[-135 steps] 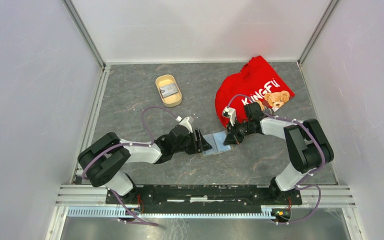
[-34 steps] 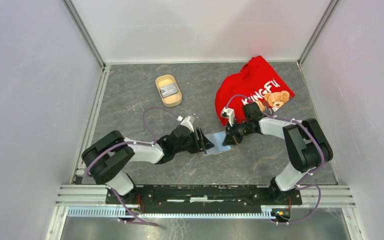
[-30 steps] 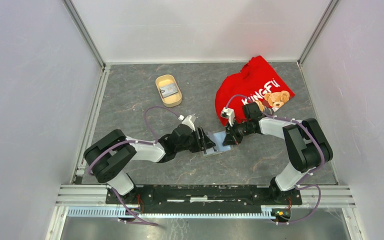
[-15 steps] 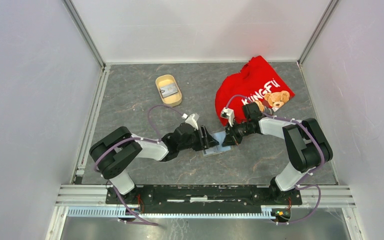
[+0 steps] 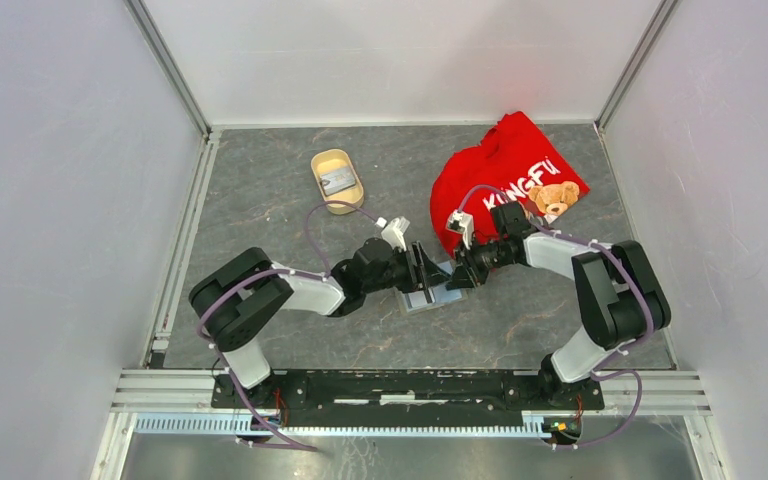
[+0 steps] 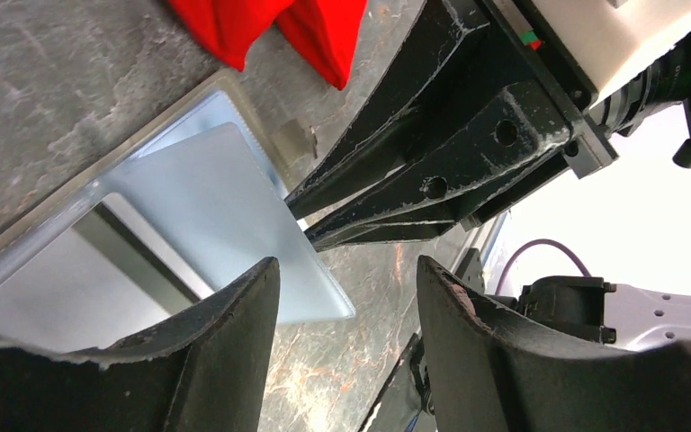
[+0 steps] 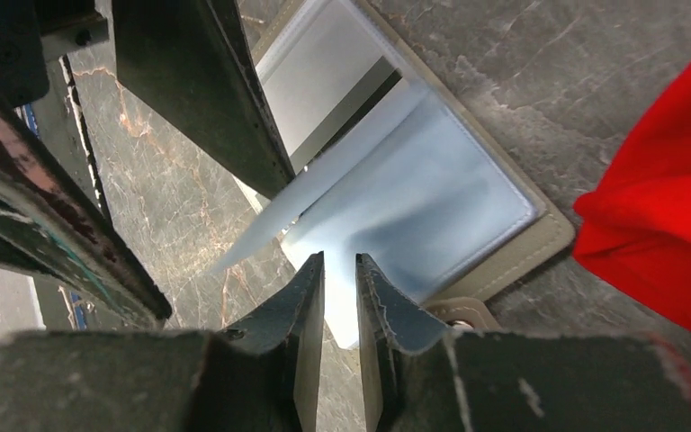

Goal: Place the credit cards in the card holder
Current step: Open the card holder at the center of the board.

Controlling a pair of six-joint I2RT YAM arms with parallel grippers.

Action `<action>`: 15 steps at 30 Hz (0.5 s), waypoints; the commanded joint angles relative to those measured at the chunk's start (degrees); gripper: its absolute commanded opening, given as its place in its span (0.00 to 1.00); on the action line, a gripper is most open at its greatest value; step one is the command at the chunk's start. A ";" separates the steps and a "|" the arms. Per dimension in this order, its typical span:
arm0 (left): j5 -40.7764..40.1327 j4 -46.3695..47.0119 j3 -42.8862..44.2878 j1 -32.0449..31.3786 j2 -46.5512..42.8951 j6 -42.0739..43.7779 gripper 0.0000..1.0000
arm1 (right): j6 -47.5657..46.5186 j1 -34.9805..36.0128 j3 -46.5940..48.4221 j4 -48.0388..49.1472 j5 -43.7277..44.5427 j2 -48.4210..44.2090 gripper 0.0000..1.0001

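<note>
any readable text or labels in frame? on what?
"KUNGFU": white print on the red shirt, above a teddy bear picture.
Grey item in the beige oval tray: any marking too small to read.
Card holder and card, wrist views: no print visible.

From above, the card holder point(image 5: 445, 297) is mostly hidden; only one edge shows.

Arms, left arm point(image 5: 305, 290) and right arm point(image 5: 560, 252): black round joints, white link shells, a purple cable point(image 5: 312, 222) looped along each, a white camera block point(image 5: 394, 231) at each wrist. The left gripper point(image 6: 346, 270) and right gripper point(image 7: 339, 261) have black tapered fingers with scuffed pale edges and round holes.
</note>
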 commanded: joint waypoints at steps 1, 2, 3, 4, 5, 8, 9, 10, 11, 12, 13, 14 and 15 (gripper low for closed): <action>2.12 3.92 2.90 -0.21 2.56 -0.75 0.64 | -1.71 -1.66 2.52 -0.74 -1.47 -2.93 0.25; 2.27 4.09 3.41 -0.21 3.26 -0.77 0.64 | -1.88 -2.30 2.63 -1.06 -1.47 -3.47 0.26; 2.37 4.21 3.79 -0.21 3.74 -0.84 0.64 | -2.03 -2.77 2.64 -1.17 -1.38 -3.95 0.27; 2.46 4.32 4.13 -0.21 4.28 -0.79 0.64 | -2.12 -3.26 2.56 -1.09 -1.25 -4.58 0.27; 2.57 4.45 4.66 -0.17 4.97 -0.77 0.64 | -2.21 -3.74 2.47 -1.06 -1.13 -5.04 0.27; 2.87 4.75 6.00 0.00 6.98 -0.77 0.64 | -2.29 -5.06 2.28 -0.94 -0.99 -6.29 0.27; 2.88 4.79 6.40 0.09 7.74 -0.77 0.64 | -2.30 -5.51 2.20 -0.95 -1.23 -6.51 0.27; 2.93 4.95 6.73 0.20 8.42 -0.77 0.64 | -2.30 -5.90 2.12 -0.96 -1.67 -6.83 0.27; 3.03 5.32 6.88 0.39 9.10 -0.84 0.64 | -2.38 -6.08 2.03 -0.98 -2.09 -7.04 0.27; 3.06 5.69 7.02 0.59 9.67 -1.00 0.64 | -2.30 -6.18 1.79 -0.77 -2.62 -7.26 0.27; 3.26 6.32 6.96 0.79 10.07 -1.23 0.64 | -2.09 -6.27 1.48 -0.44 -3.14 -7.29 0.26; 3.44 6.86 6.92 1.02 10.44 -1.38 0.64 | -1.80 -6.25 1.11 -0.11 -3.97 -7.34 0.26; 3.49 7.11 6.91 1.24 10.67 -1.53 0.64 | -1.58 -6.25 0.78 0.22 -5.07 -7.17 0.25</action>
